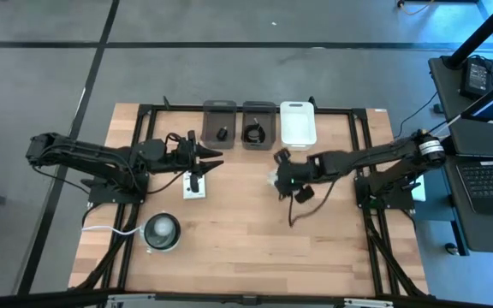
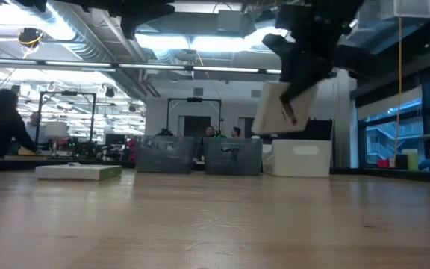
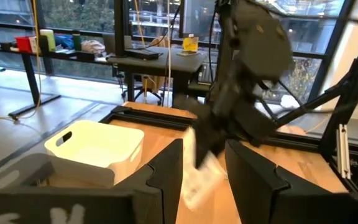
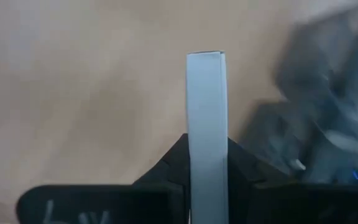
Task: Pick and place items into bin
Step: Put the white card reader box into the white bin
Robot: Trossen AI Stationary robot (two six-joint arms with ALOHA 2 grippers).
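My right gripper (image 1: 278, 174) is shut on a flat white packet (image 2: 282, 108) above the table's middle, in front of the white bin (image 1: 298, 122). A second white packet with dark print (image 1: 195, 184) lies flat on the table below my left gripper (image 1: 216, 158). That gripper is open, level and touching nothing. Two grey bins stand at the far edge. One (image 1: 220, 124) holds a tiny black block (image 1: 221, 133), the other (image 1: 258, 124) a coiled black cable (image 1: 253, 133). My right gripper pinches the white packet between its two fingers, one on each flat face (image 4: 206, 134), as the wrist view shows edge-on. The fingers (image 2: 295, 101) come from above onto its upper part. The packet is lifted clear and hangs tilted below the gripper.
A round grey-white disc (image 1: 162, 233) with a white cord (image 1: 109, 229) sits near the table's near left corner. The three bins line the far edge, inside the black frame rails (image 1: 358, 137). People and desks show in the room beyond the table.
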